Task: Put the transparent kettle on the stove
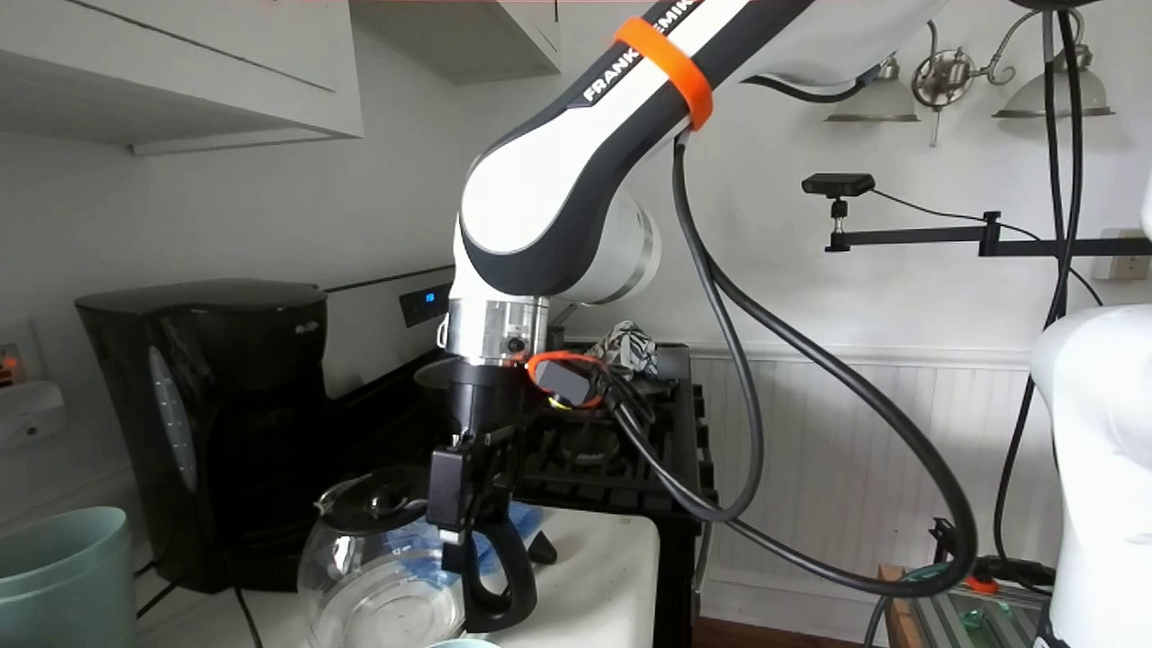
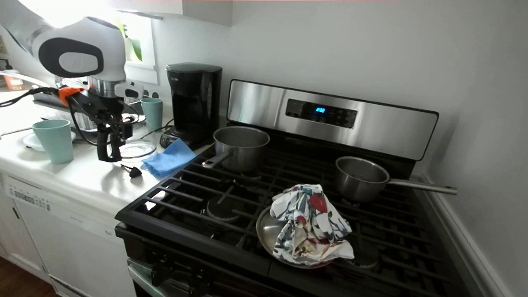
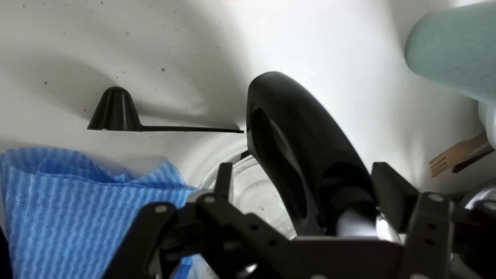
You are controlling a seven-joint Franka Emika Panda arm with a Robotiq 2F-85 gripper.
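In an exterior view, a teal cup [image 1: 67, 580] stands at the near end of the white desk [image 1: 603, 576]. Just beyond, the transparent kettle [image 1: 378, 585] sits on that same surface, near the stove [image 2: 185, 239]. The tool [image 3: 304, 174] points down at it, jaws wide apart with the kettle's black handle [image 3: 306, 120] between them; whether either side touches, I cannot tell. A black scoop [image 3: 116, 112] and a folded blue cloth [image 3: 77, 217] lie beside the kettle. Behind is the black coffee maker [image 1: 243, 351], close to the side wall [image 1: 396, 180]. Past the desk, the stove carries a steel pot [image 2: 243, 156], a second steel pot [image 2: 354, 185] and a shallow pan [image 2: 264, 231] draped with a patterned cloth [image 2: 309, 231]. Farthest, the pale end wall [image 1: 855, 315], paneled low down, bears a double lamp [image 1: 943, 76].
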